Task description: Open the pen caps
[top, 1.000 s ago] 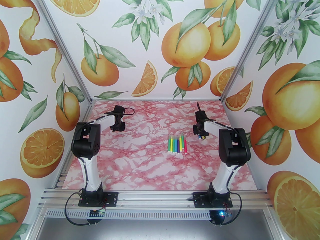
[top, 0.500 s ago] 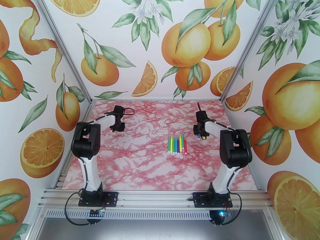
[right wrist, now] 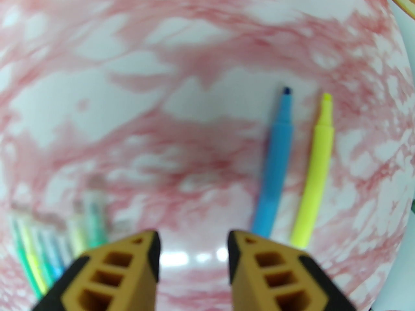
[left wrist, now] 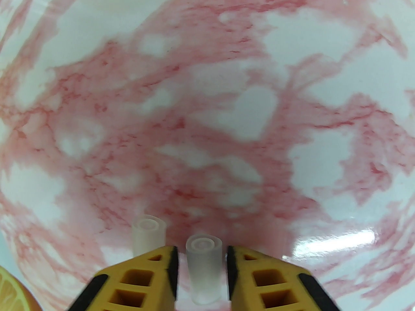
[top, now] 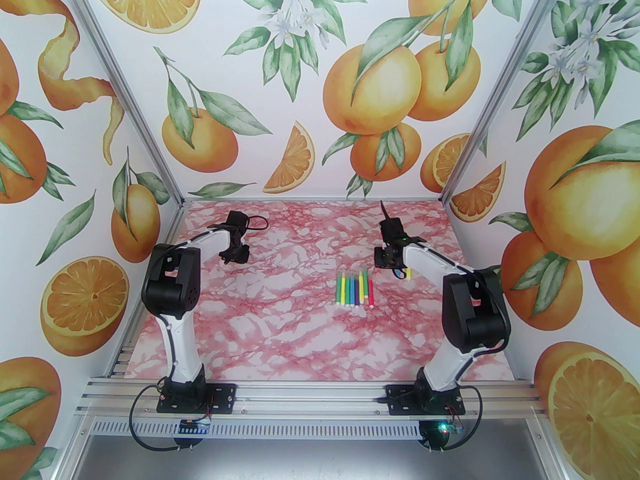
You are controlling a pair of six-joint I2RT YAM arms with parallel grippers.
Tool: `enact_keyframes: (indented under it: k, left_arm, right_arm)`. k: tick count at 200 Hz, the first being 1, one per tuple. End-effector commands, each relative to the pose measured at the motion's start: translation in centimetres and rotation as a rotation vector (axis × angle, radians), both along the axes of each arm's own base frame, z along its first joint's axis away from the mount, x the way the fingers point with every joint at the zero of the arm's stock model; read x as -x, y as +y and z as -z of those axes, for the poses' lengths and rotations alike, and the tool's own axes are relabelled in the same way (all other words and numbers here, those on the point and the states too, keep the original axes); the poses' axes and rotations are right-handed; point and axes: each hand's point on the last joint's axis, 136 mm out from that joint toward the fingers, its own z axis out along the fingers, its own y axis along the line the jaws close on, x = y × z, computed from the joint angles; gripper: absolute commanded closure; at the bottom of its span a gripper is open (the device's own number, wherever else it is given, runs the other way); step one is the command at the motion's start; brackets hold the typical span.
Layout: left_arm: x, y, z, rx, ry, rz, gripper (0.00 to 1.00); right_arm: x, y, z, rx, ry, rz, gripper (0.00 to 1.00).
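Left gripper straddling a loose pen cap; right gripper spread and empty over two uncapped markers.

The left gripper (left wrist: 201, 249) has its jaws set narrow, and a pale translucent pen cap (left wrist: 203, 270) lies on its side between them with a thin gap on each side, so no grip is visible. A second cap (left wrist: 149, 233) of the same kind lies just beside the outer face of one finger. Both are on the pink marbled table (left wrist: 259, 109), at its far left in the top view. The right gripper (right wrist: 193, 238) hangs with its jaws wide and nothing between them. Just ahead of it lie a blue marker (right wrist: 275, 160) and a yellow marker (right wrist: 316, 173), side by side with their tips bare. The row of pens (top: 355, 290) lies near the table's middle, with caps on the far ends. These are blurred in the wrist view.
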Motion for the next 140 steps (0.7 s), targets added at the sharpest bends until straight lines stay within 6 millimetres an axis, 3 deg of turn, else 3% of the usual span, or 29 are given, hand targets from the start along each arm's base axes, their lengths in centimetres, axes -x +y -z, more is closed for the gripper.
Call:
enact_keyframes:
  k: [1,43,94,140]
  left_arm:
    - [-0.1,-1.2,-3.7,0.075,-0.062,0.007,0.60]
    - [0.0,-1.7,-7.0,0.117,-0.124,0.017,0.51]
    - [0.9,-5.9,-10.2,0.351,-0.231,0.104,0.42]
    - [1.7,-8.7,-12.4,0.520,-0.301,0.152,0.41]
  right_arm:
    - [1.8,1.8,-0.4,-0.039,0.029,-0.059,0.57]
    - [4.5,2.9,0.3,-0.101,0.074,-0.054,0.57]
    - [7.9,3.3,1.5,-0.139,0.126,-0.052,0.58]
    - [8.9,3.4,2.5,-0.149,0.159,-0.052,0.61]
